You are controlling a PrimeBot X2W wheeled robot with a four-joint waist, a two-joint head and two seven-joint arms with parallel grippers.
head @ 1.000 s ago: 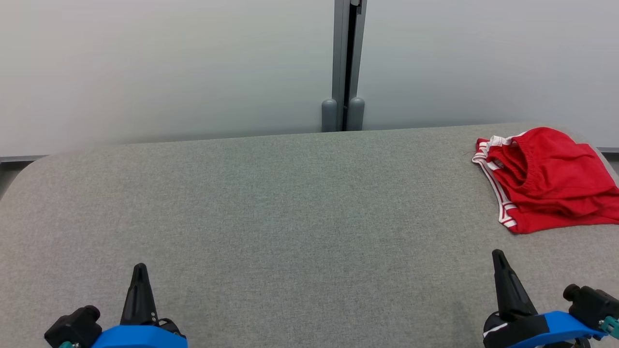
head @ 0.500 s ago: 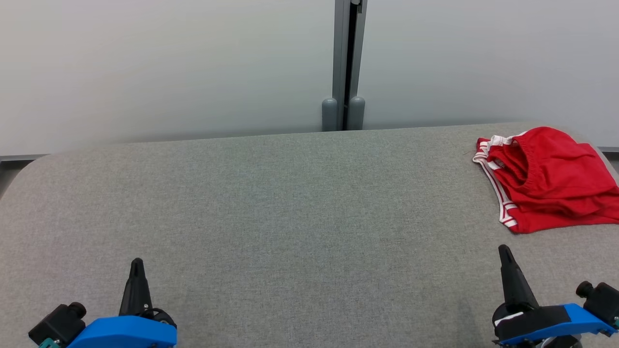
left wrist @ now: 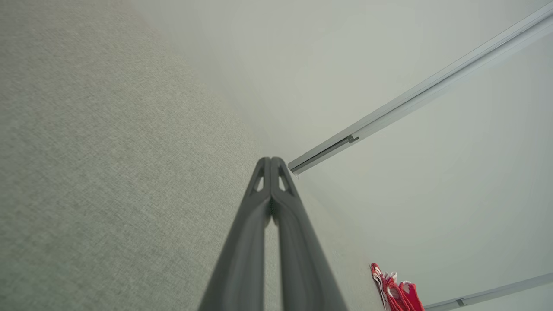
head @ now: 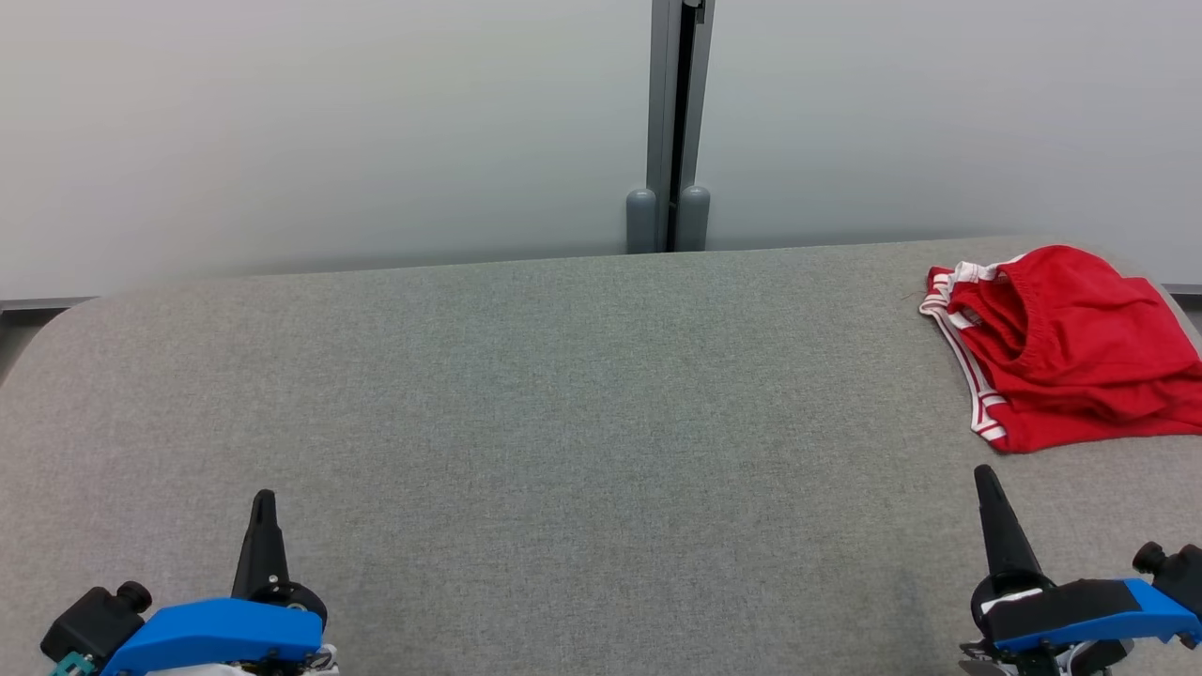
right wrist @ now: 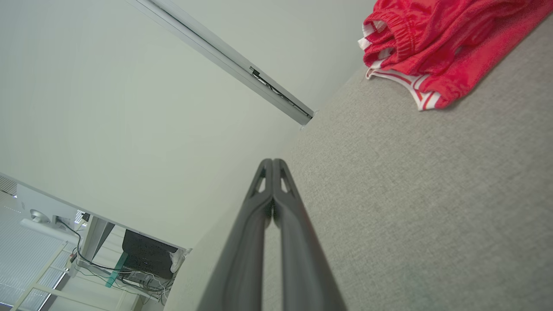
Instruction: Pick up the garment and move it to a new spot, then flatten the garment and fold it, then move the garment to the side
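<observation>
Garment [head: 1071, 347] folded at desk [head: 1108, 469] edge, seemingly set aside; left gripper [head: 264, 498], right gripper [head: 983, 474] jaws pinched together, empty; next: park arms.

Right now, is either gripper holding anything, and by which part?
Nothing is held. The left gripper and right gripper are both shut, empty, over the table; the red garment lies untouched at the table's far right.

we're looking at an office or lab room here: a wide grey fabric-covered table [head: 563, 394] up against pale partition panels [head: 282, 122] joined by a grey metal post [head: 678, 94], and off past its edge a white desk frame [right wrist: 92, 242], trailing cables [right wrist: 129, 283], a dark box [right wrist: 147, 255] and window blinds [right wrist: 17, 268].
</observation>
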